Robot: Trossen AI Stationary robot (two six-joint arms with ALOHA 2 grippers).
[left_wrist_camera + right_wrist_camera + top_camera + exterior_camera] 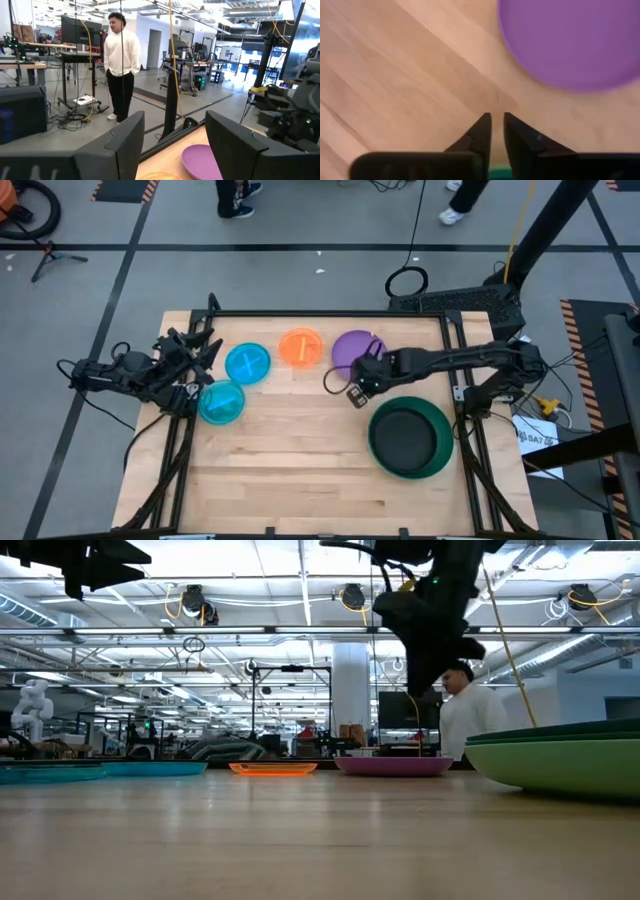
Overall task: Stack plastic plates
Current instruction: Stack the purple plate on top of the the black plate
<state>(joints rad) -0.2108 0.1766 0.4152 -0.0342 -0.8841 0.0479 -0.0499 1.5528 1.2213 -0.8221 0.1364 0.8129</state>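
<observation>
Five plates or stacks lie flat on the wooden table. Two cyan plates [247,363] [221,402] are at the far left, an orange plate [300,347] and a purple plate [352,350] sit along the far side. At the right, a black plate [405,438] lies in a stack of green plates [440,448]. My right gripper [497,122] hangs above bare wood just near of the purple plate [570,40], pointing down, its fingertips a little apart with nothing between them. My left gripper [175,150] waits open and level at the table's left edge [205,352].
The near half of the table [290,480] is bare wood except for the green stack at the right. Black frame rails run along the table's edges [330,314]. A person in a white top [121,55] stands on the floor beyond the table. Cables and stands fill the room behind.
</observation>
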